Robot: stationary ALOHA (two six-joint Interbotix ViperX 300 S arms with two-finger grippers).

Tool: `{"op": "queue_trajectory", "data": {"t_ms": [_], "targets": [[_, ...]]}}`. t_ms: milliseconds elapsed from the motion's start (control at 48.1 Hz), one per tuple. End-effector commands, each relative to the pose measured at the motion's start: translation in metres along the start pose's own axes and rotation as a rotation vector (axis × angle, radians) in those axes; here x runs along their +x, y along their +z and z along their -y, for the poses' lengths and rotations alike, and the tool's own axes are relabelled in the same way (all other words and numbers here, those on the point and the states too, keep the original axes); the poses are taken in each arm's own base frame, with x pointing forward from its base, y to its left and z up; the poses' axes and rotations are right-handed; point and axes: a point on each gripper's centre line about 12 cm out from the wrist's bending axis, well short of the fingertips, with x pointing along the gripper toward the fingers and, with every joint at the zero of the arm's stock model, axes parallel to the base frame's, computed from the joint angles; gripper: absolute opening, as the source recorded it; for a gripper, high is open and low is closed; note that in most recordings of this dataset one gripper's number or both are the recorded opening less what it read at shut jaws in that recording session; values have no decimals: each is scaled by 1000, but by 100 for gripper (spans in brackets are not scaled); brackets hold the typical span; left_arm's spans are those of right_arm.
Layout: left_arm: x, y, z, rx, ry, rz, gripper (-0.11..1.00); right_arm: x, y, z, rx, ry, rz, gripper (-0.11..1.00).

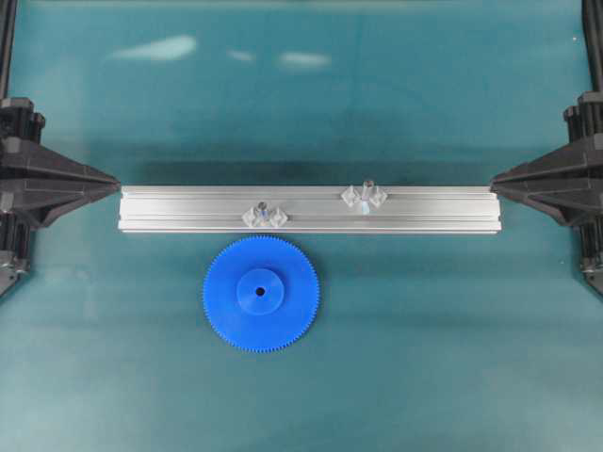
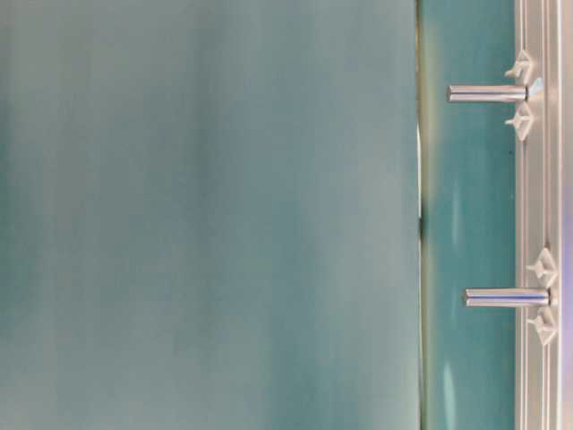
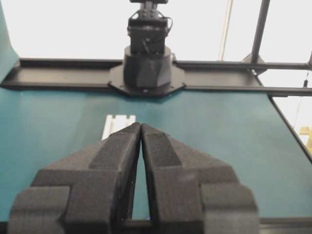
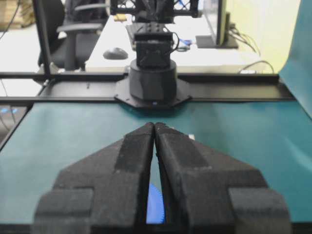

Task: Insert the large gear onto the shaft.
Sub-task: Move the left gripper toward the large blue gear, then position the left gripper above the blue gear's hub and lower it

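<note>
Both arms are pulled back to the sides, level, pointing at each other. Left gripper (image 3: 140,127) at 9 o'clock has its jaws pressed together, empty; right gripper (image 4: 154,126) at 3 o'clock the same. One large gear (image 1: 261,294) lies flat at approx. 6 o'clock of the rail (image 1: 188,209). Two pins stand on the rail: the shaft (image 1: 366,187), probably the right one, and the other pin (image 1: 263,207).

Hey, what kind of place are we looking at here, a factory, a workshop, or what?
Most likely a robotics lab bench. Two black robot arms face each other across a teal mat, a blue large gear lies beside an aluminium rail with pins, and an office chair and computer mouse sit behind.
</note>
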Motion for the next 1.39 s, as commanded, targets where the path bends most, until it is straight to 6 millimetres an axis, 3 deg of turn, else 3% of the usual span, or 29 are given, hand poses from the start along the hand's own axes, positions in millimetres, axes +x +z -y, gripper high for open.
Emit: {"op": "queue_trajectory", "data": {"t_ms": [0, 62, 145, 291, 790, 1372], "targets": [[12, 12, 0, -39, -1, -12, 11, 3, -1, 2, -7, -8, -5, 16], [19, 10, 0, -80, 0, -48, 11, 3, -3, 2, 7, -13, -14, 19], [25, 8, 3, -117, -9, -82, 1, 4, -5, 3, 26, -16, -29, 8], [34, 3, 10, -128, -36, -135, 0, 5, -7, 2, 36, -15, -61, 2], [76, -21, 20, -19, -63, -478, 0, -1, -38, 2, 47, -21, -366, 2], [139, -65, 45, 11, -111, -765, 0, -13, -67, 3, 124, -48, -484, 2]]}}
